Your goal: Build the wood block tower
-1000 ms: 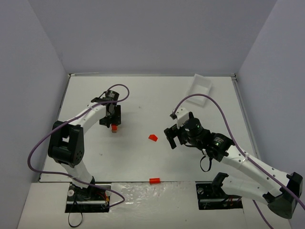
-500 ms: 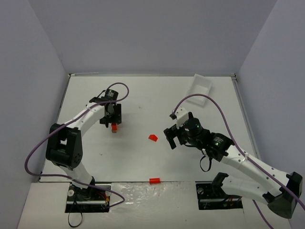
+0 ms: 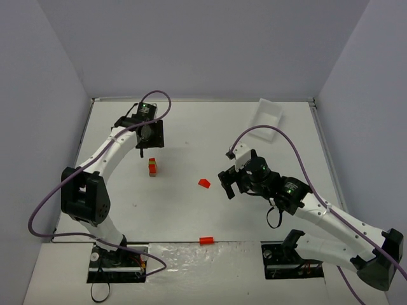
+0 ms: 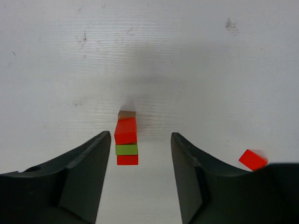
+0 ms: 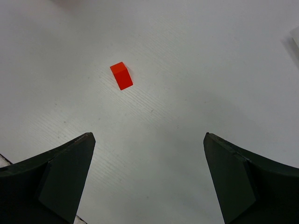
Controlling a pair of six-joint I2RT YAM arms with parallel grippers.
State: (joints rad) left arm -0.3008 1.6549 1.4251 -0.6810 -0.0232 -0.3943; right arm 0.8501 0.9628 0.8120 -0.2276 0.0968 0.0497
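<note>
Four blocks are stacked in the wood block tower (image 4: 126, 138) | left gripper (image 4: 140, 136) is held wide, empty, just beyond tower | right gripper (image 5: 148, 137) is held wide, empty, well right of tower

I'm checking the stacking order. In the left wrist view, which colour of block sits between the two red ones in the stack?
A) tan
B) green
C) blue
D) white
B: in the stack, the green block lies directly between the two red ones.
</note>
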